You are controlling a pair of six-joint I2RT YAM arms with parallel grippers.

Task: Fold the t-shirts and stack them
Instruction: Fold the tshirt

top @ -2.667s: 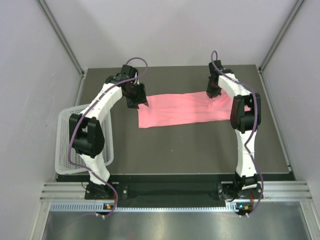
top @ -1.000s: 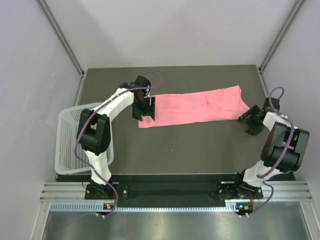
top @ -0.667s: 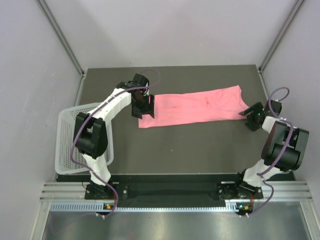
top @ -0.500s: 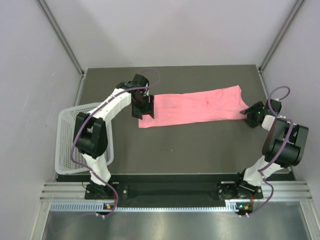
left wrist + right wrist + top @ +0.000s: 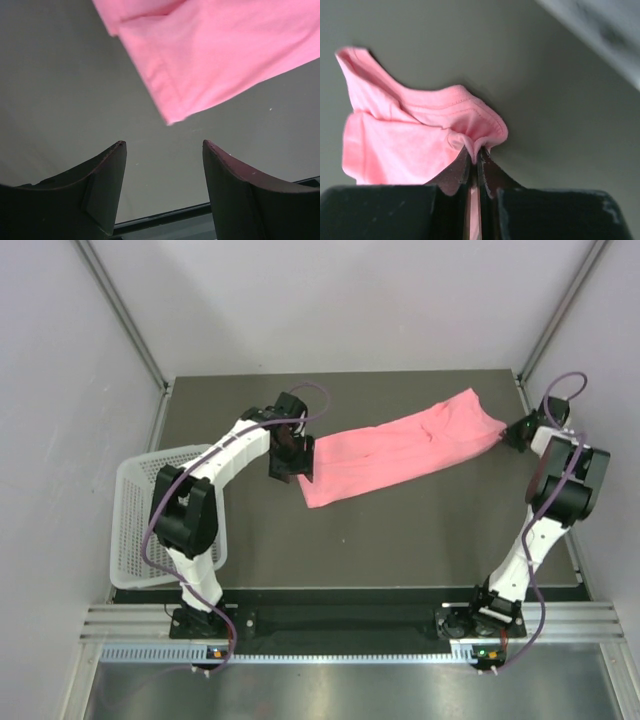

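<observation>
The salmon-pink t-shirt (image 5: 400, 447) lies folded into a long strip, slanting from the table's middle up to the far right. My right gripper (image 5: 512, 432) is shut on the strip's right end; the right wrist view shows the hem (image 5: 470, 132) pinched between the closed fingers (image 5: 492, 172). My left gripper (image 5: 296, 462) is open and empty, just left of the strip's left end. In the left wrist view a corner of the t-shirt (image 5: 210, 60) lies beyond the spread fingertips (image 5: 164, 144), apart from them.
A white perforated basket (image 5: 140, 515) stands at the table's left edge. The dark table (image 5: 400, 540) is walled by grey panels on three sides, and the right gripper is close to the right edge.
My right gripper has closed on the strip's right end and drawn it toward the far right. The strip has swung to a slant and its left end has slid right and nearer.
</observation>
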